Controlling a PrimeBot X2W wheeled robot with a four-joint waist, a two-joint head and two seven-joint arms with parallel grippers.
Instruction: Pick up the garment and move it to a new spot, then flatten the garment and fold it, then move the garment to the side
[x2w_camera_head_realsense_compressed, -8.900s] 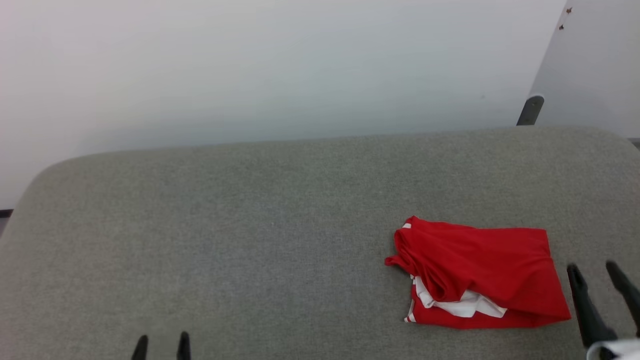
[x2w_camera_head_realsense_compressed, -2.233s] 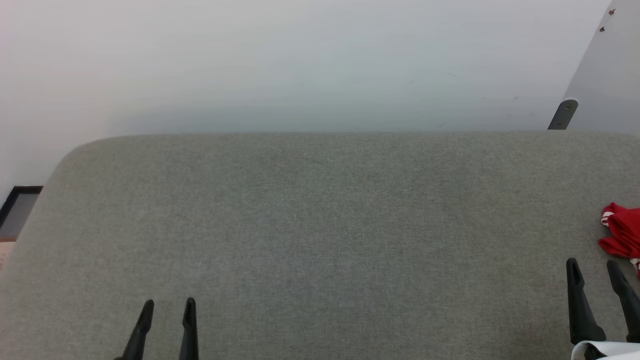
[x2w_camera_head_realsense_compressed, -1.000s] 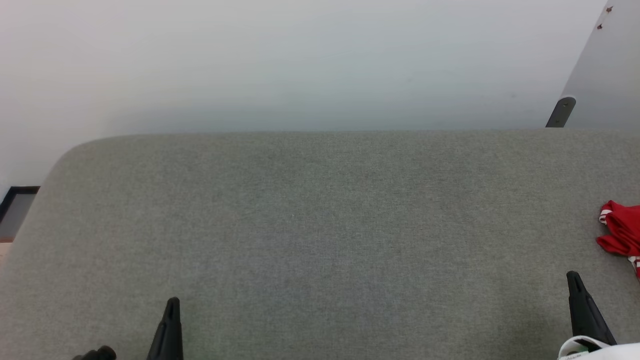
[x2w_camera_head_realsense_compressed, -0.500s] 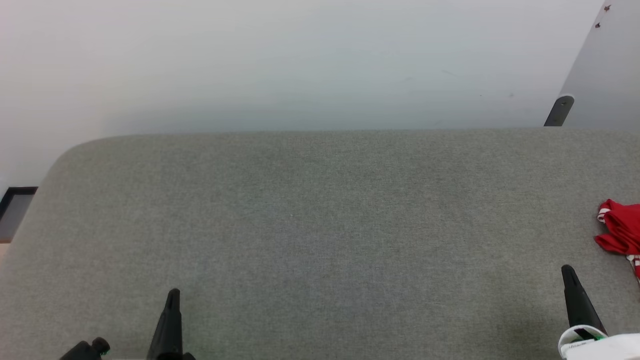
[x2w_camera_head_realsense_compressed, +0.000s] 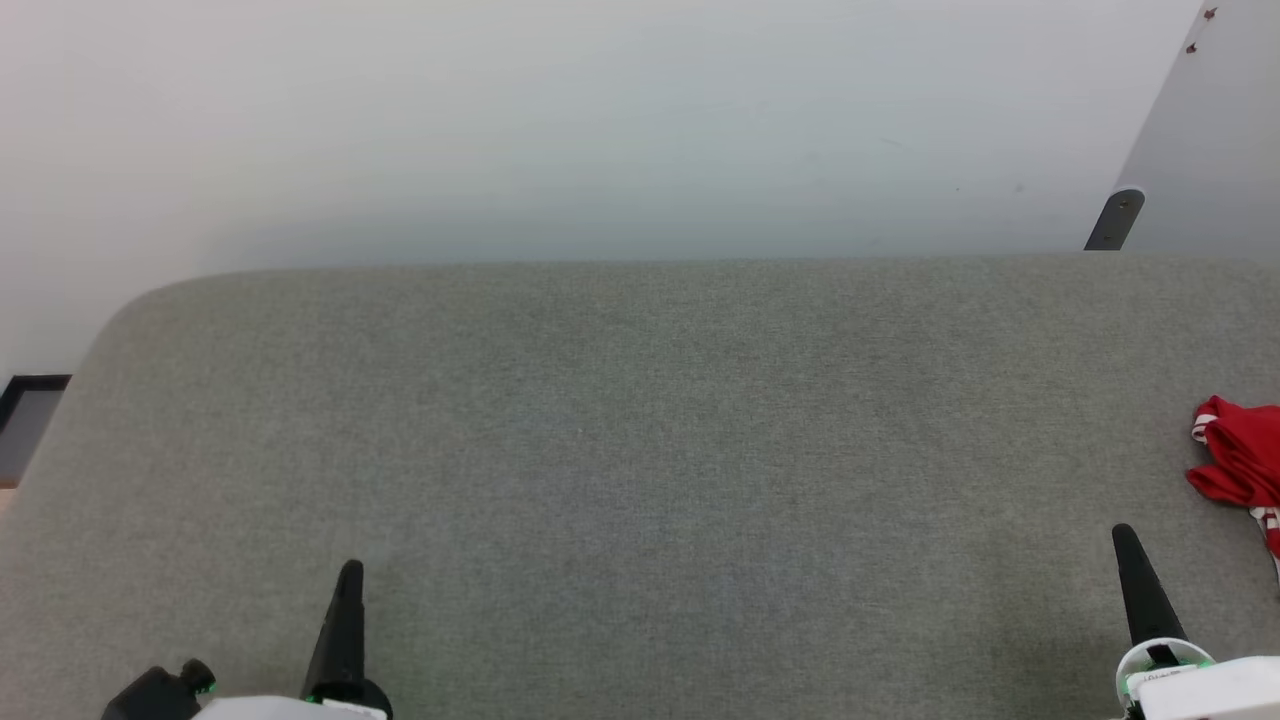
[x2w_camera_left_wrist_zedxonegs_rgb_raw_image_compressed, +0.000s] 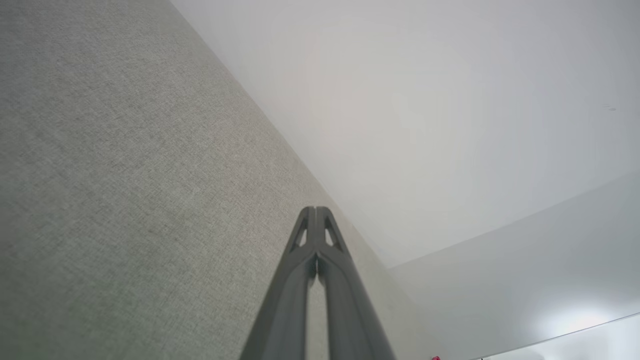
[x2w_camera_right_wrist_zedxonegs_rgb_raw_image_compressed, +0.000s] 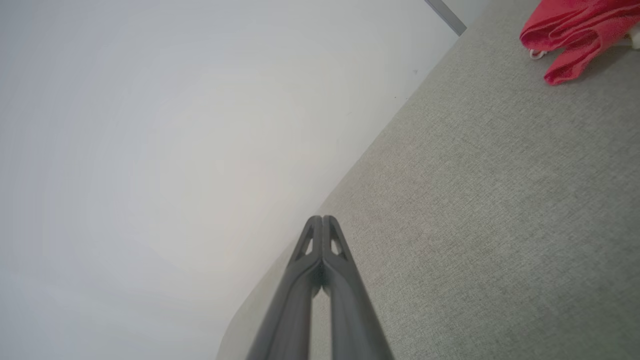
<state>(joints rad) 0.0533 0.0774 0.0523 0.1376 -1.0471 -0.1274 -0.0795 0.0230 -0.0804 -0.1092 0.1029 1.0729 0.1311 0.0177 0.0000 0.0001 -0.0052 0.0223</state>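
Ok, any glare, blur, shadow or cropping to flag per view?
Head view: soft, even light, sharp; the garment is cropped by the right edge. Left wrist view: pale glare patch at lower right; the left gripper looks slightly soft. Right wrist view: tilted framing; the garment casts a faint shadow on the grey surface.

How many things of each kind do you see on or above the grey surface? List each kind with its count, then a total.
Red garment: 1
Robot tools: 2 (left tool, right tool, both shut)
Total: 3
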